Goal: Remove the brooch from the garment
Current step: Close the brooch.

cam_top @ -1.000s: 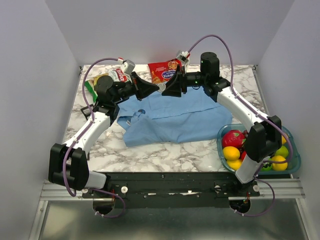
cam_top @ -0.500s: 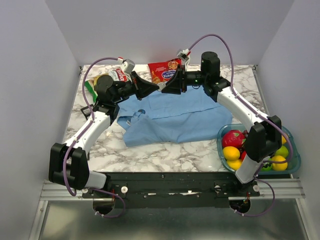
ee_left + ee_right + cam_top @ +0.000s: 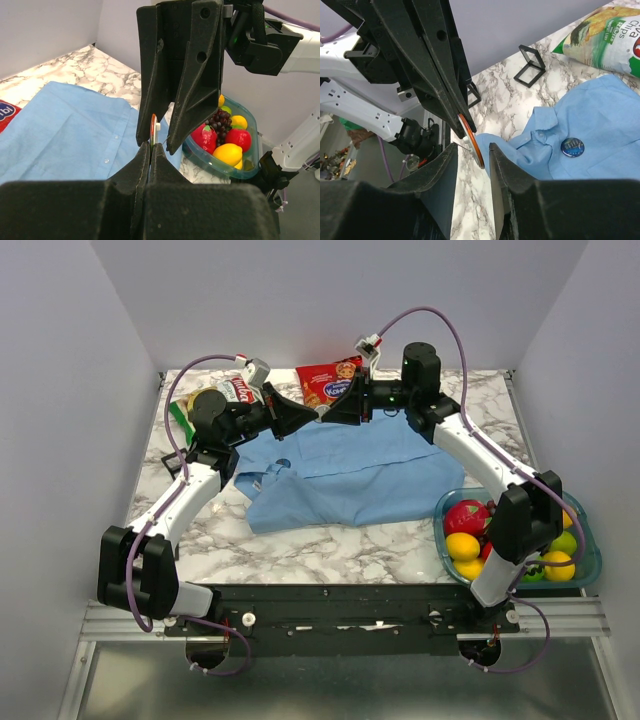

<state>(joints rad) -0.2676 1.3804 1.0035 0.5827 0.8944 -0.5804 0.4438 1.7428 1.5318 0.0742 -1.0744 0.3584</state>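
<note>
Shirt point(image 3: 340, 475) on table point(image 3: 300, 540), brooch point(image 3: 572, 147) on shirt, fruit bowl point(image 3: 590, 562) at its right, snack bags point(image 3: 325, 380) behind

White links point(image 3: 190, 498), purple cables point(image 3: 445, 328); black left hand point(image 3: 150, 146), right hand point(image 3: 472, 148).

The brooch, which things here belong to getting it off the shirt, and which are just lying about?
Job: brooch, blue shirt, left gripper pinching an orange-rimmed disc, right gripper.
Lying about: fruit bowl, red snack packet, chip bag.

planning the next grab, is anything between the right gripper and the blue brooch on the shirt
Nothing visible covers the brooch; it lies bare on the shirt. The right gripper straddles an orange-rimmed disc held by the left gripper.
</note>
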